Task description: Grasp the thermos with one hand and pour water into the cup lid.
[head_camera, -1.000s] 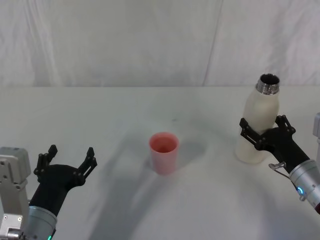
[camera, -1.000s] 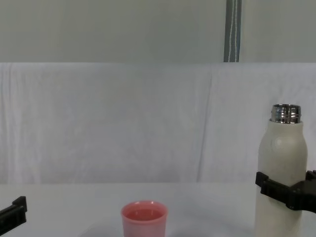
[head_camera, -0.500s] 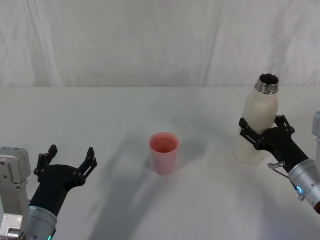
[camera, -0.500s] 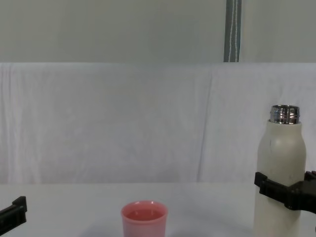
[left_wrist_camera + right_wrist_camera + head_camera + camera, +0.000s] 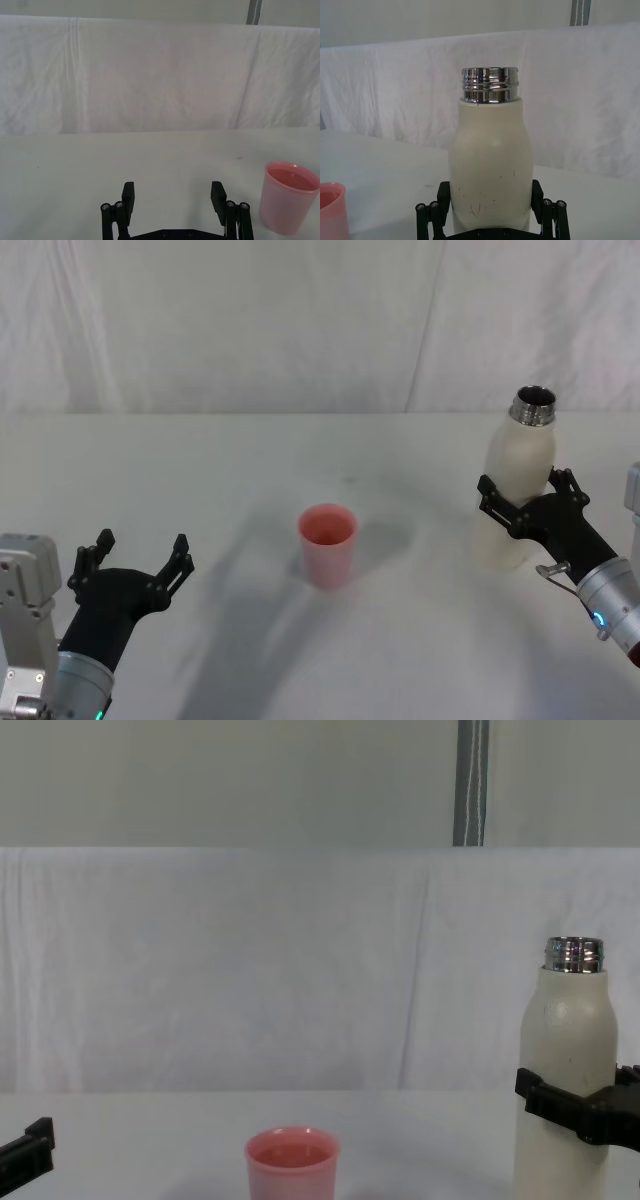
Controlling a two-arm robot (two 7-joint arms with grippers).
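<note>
Between the right gripper (image 5: 527, 508) fingers, open around it: thermos (image 5: 515, 495), upright; next, carry w/ tilt to cup lid (image 5: 327, 545) at its left; left gripper (image 5: 130, 562) released, idle.

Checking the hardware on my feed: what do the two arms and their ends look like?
Both match: a black left pincer and right pincer with jointed, bolted fingers on black hands, then silver wrist cuffs with small lit dots. A thin wire loops beside the right wrist.
</note>
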